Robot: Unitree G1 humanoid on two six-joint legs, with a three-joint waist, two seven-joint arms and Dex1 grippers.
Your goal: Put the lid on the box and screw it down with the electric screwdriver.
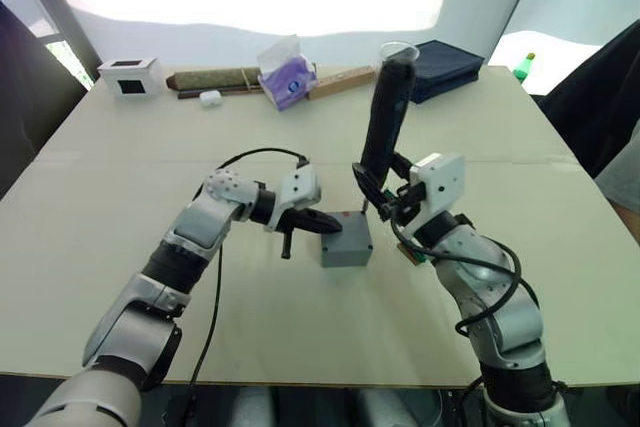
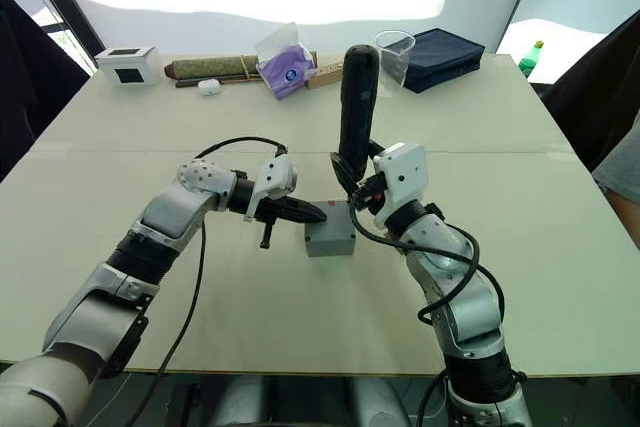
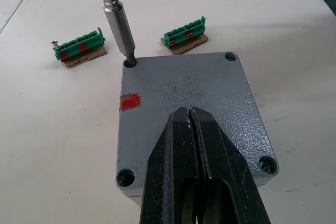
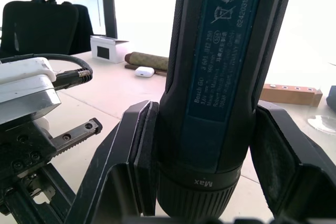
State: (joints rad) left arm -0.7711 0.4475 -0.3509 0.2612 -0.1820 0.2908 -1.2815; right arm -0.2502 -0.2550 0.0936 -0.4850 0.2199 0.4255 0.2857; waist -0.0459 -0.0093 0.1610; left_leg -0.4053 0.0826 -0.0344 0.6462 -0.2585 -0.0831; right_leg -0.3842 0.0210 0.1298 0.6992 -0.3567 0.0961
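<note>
- The left tool (image 1: 312, 219) lies low over the desk (image 1: 120, 187), its two fingers pressed together with nothing between them, tips resting flat on the lid (image 3: 184, 87); my reading is that it pins the plate so it cannot turn or lift while a screw is driven
- The lid sits flush on the box (image 1: 346, 244), near the middle of the desk between the two arms; a red mark (image 3: 129, 101) shows at one edge in the left wrist view
- Of the four corner holes, one near the left tool holds a screw head, two look empty, and the fourth is taken by the bit
- The electric screwdriver (image 1: 385, 117) stands nearly upright, its bit seated in that far corner hole, so the drive runs straight down
- The right tool (image 1: 385, 202) is clamped on the screwdriver's lower barrel, a finger on each side
- Two green strips (image 3: 79, 45) lie just to the right of the box, close to the bit but apart from it
- Open room: bare desk by the box on the near side and the left flank; the white box (image 1: 130, 75), tissue pack (image 1: 285, 75), cup and blue case (image 1: 445, 65) sit well apart along the far edge
</note>
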